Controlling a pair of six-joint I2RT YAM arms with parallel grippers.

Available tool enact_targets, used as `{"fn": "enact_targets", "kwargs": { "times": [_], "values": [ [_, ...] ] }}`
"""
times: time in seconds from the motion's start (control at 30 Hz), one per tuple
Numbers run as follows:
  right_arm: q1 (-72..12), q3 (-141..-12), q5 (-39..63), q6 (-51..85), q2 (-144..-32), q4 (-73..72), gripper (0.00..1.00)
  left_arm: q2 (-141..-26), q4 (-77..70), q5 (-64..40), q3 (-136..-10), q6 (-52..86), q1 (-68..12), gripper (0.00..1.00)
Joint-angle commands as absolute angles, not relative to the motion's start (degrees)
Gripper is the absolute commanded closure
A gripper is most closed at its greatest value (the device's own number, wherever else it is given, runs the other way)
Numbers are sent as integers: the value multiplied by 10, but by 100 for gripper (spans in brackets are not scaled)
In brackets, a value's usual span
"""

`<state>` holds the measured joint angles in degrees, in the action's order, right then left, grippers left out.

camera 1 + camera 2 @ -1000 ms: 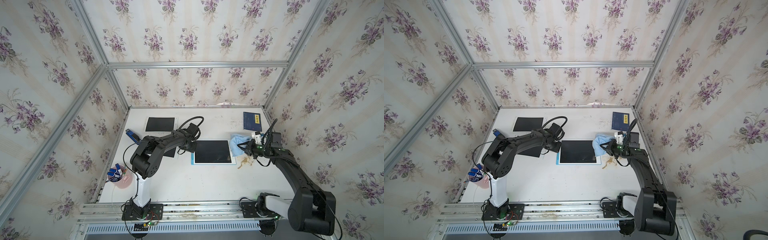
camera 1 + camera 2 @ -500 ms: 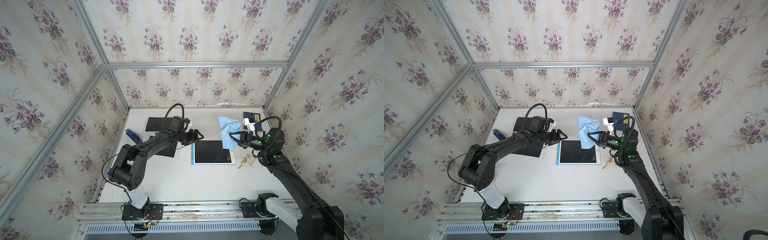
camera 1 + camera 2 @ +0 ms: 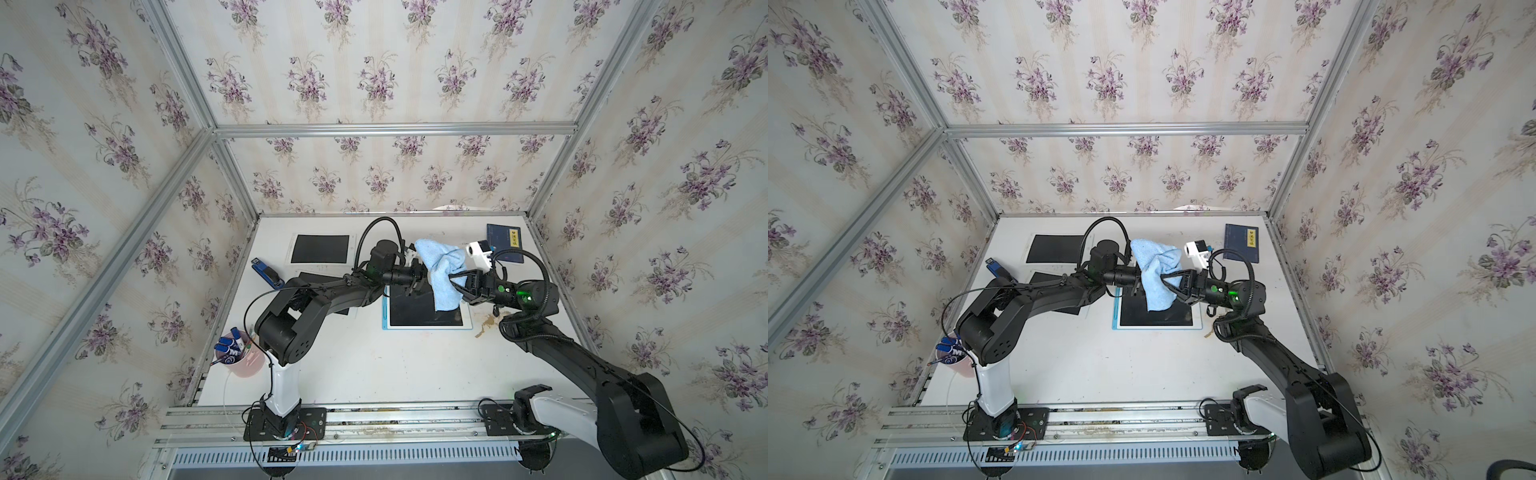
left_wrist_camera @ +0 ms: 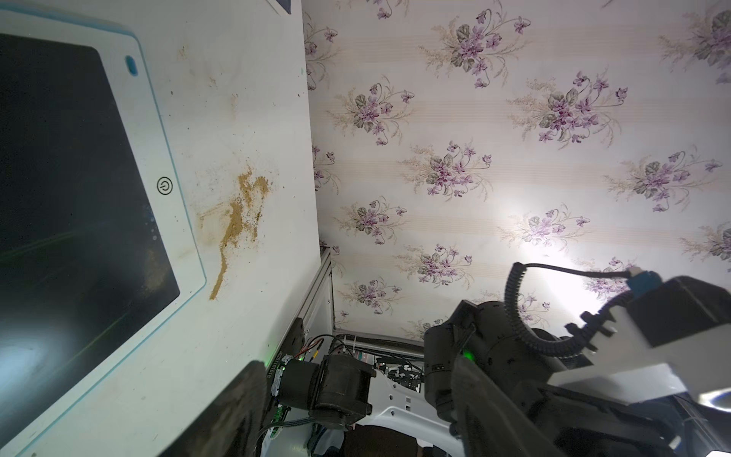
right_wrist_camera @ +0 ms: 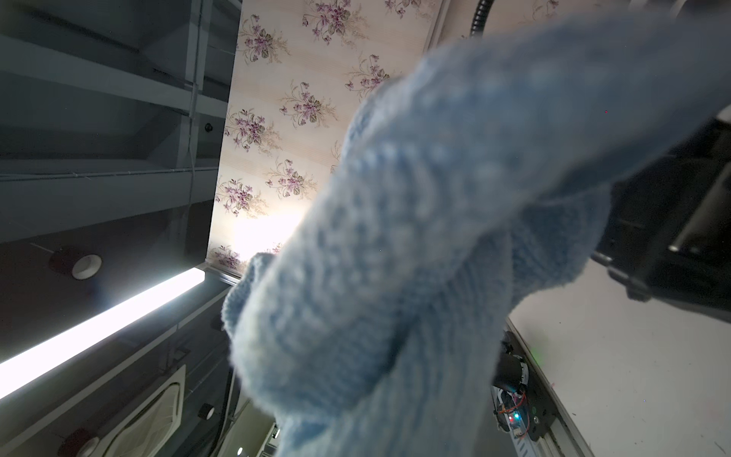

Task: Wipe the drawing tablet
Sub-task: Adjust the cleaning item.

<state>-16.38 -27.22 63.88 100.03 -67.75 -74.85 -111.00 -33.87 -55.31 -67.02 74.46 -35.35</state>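
Mia: Where is the drawing tablet [image 3: 415, 316]?

Tom: It lies flat on the white bench [image 3: 374, 365], dark screen up. Between the tablet and the arm stands there is a wide open stretch of bench.

Mia: What is at its edges?

Tom: A brown smear [image 3: 486, 325] lies just beside the tablet's right edge. A dark blue booklet [image 3: 505, 248] lies past its far edge, near the wall. Black sheets [image 3: 320, 248] lie off its far left corner.

Mia: What is over it?

Tom: A blue cloth [image 3: 442, 270] hangs in the air over the tablet's far edge. The right claw [image 3: 452, 281] is clenched on the cloth. The left claw [image 3: 417, 281] is just beside the cloth. Its fingers [image 4: 237, 411] are spread apart and hold nothing. I cannot tell if it touches the cloth.

Mia: Any cups?

Tom: One pink cup [image 3: 245, 363], well apart from the tablet, by the bench's left edge. Blue markers [image 3: 227, 345] stand in it.
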Motion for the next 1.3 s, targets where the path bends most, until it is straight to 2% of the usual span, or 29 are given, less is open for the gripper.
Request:
{"fn": "enact_targets", "kwargs": {
  "times": [0.0,0.1,0.3,0.5,0.7,0.83,1.0,1.13,1.27],
  "values": [
    [-170,-254,621,1093,-715,-905,100,-1106,-393,-565,-669,761,-353,25],
    [-169,-240,622,1100,-735,-916,100,-1091,-374,-560,-661,743,-349,25],
    [-163,-230,634,1016,-724,-791,100,-1069,-387,-570,-646,748,-336,25],
    [-147,-256,642,884,-689,-572,100,-1040,-375,-573,-631,740,-332,25],
    [-136,-273,640,823,-696,-483,100,-1019,-388,-575,-610,750,-334,26],
    [-136,-311,619,720,-681,-340,100,-1001,-384,-573,-593,746,-339,26],
    [-136,-344,604,667,-671,-261,100,-1000,-385,-568,-585,747,-353,26],
    [-136,-351,594,641,-669,-235,87,-1002,-389,-562,-588,751,-367,26],
    [-138,-354,591,635,-661,-236,56,-1006,-384,-558,-593,751,-376,26]
  ]
}}
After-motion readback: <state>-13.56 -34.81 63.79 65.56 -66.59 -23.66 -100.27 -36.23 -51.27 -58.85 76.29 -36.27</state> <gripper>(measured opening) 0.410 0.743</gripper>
